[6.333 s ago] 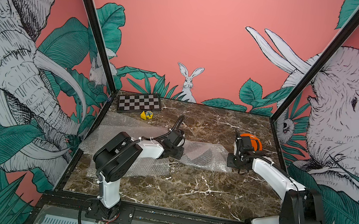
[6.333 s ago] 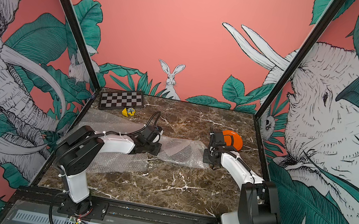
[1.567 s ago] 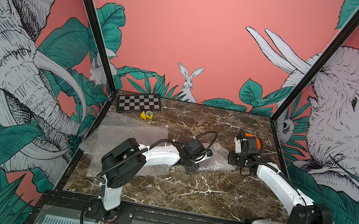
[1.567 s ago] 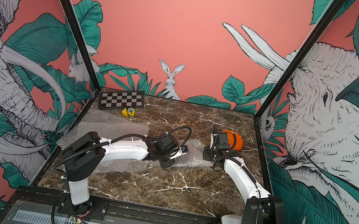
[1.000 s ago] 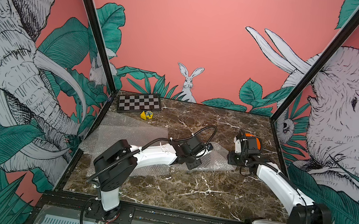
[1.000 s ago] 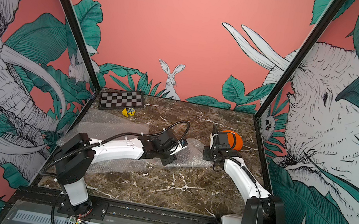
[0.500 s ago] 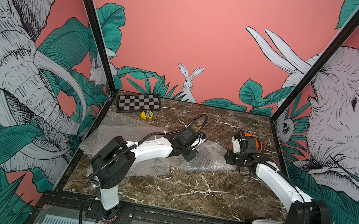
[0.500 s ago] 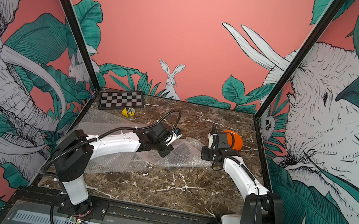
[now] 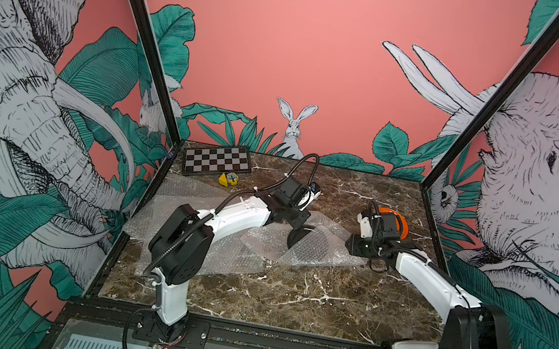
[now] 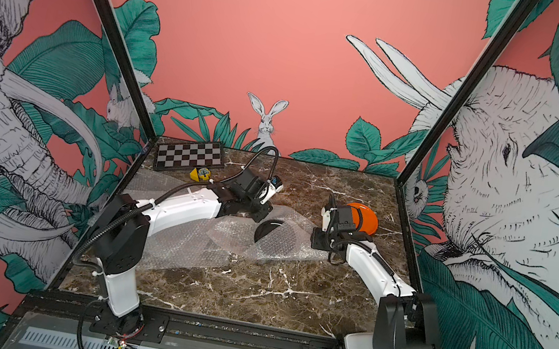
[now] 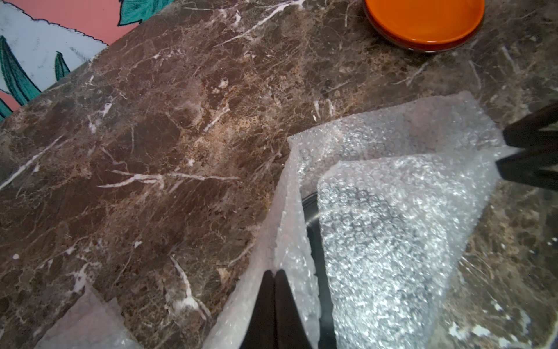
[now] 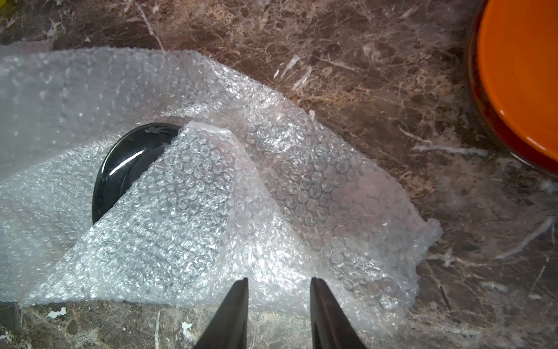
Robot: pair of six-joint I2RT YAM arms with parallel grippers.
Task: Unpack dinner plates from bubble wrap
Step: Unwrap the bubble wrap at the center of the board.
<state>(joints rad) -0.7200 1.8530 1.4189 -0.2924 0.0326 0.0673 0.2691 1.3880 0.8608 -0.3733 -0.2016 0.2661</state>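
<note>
A glossy black plate (image 12: 126,163) lies on a sheet of bubble wrap (image 12: 196,196) at mid-table; half of it is bare (image 9: 300,238) and a folded flap covers the other half. My left gripper (image 11: 274,272) is shut on the wrap's far edge and holds it raised behind the plate. My right gripper (image 12: 279,279) is open, low over the wrap's right edge, with nothing between its fingers. The bright orange plate (image 9: 401,224) sits at the right, behind the right wrist, on top of a dark red rim (image 11: 422,48).
Two more bubble wrap sheets lie flat at the left (image 9: 190,191) and front left (image 9: 229,259). A checkered board (image 9: 217,164) and a small yellow object (image 9: 228,179) sit at the back left. Enclosure walls stand close on both sides.
My left gripper has moved toward the back with the wrap's edge in it, peeling the sheet off the black plate, which now shows. The right gripper has barely moved.
</note>
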